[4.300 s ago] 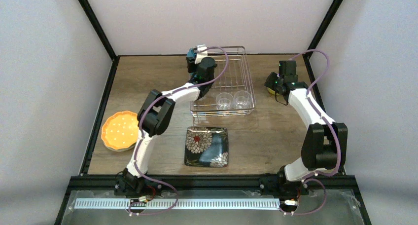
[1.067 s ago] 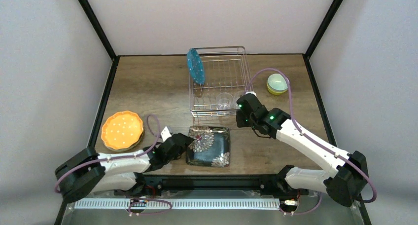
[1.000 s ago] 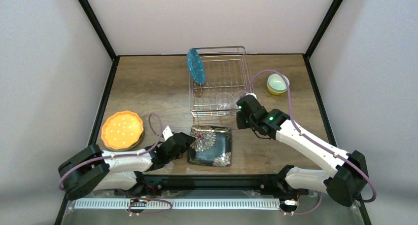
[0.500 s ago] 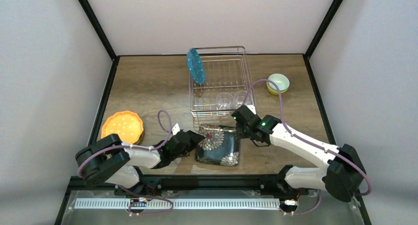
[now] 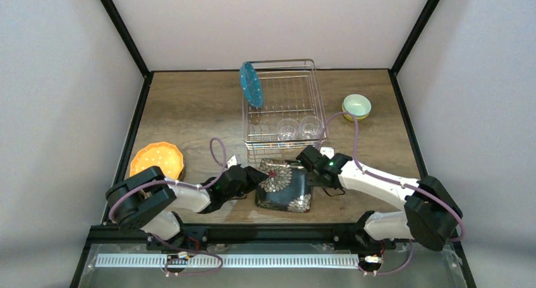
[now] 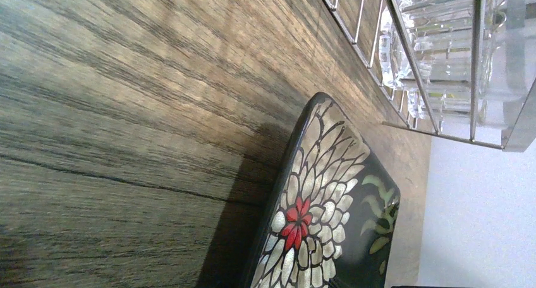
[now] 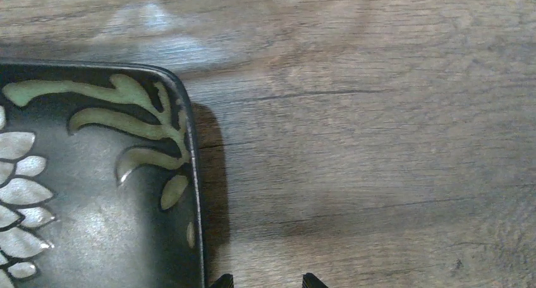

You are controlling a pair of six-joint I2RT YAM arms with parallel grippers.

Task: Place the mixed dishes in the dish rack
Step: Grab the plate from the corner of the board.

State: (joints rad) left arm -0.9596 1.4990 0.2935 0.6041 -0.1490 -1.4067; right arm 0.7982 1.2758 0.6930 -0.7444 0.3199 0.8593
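The black square floral plate [image 5: 283, 186] lies on the table just in front of the dish rack [image 5: 287, 95], turned a little askew. My left gripper [image 5: 253, 176] sits low against the plate's left edge. In the left wrist view the plate [image 6: 322, 218] fills the lower middle and my own fingers are out of frame. My right gripper [image 5: 308, 159] is at the plate's far right corner. In the right wrist view it [image 7: 265, 280] stands open over bare wood, just right of the plate's rim [image 7: 95, 193]. The rack holds an upright blue plate [image 5: 251, 84] and two glass cups [image 5: 298, 128].
An orange dotted plate [image 5: 157, 162] sits by the left wall, partly behind my left arm. A small yellow-green and mint bowl [image 5: 357, 106] stands right of the rack. The rack's front wire [image 6: 408, 55] and the cups [image 6: 442, 42] show in the left wrist view.
The floral plate has slid right and turned slightly with my left gripper against its left edge. My right gripper has come down and left to the plate's far right corner.
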